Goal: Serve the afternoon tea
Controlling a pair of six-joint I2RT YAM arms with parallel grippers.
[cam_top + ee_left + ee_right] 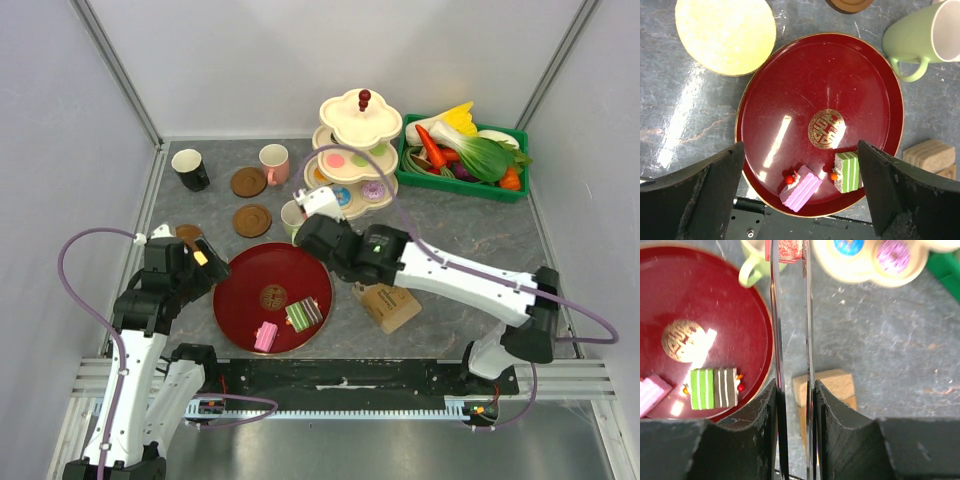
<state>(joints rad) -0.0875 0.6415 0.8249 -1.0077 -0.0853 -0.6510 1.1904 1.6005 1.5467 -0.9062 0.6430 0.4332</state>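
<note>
Right gripper (788, 260) pinches a red cake (790, 247), tray (715, 300) just to its left; left gripper (800, 150) hangs wide open above

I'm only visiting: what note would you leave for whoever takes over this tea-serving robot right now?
Left gripper: open, empty, above the tray.
Right gripper: shut on a red-topped piece, beside the stand.
Done: pink slice and green slice lie on the tray.
Left: place the held piece; more pastries sit on the stand; mugs and coasters stand off the tray.
</note>
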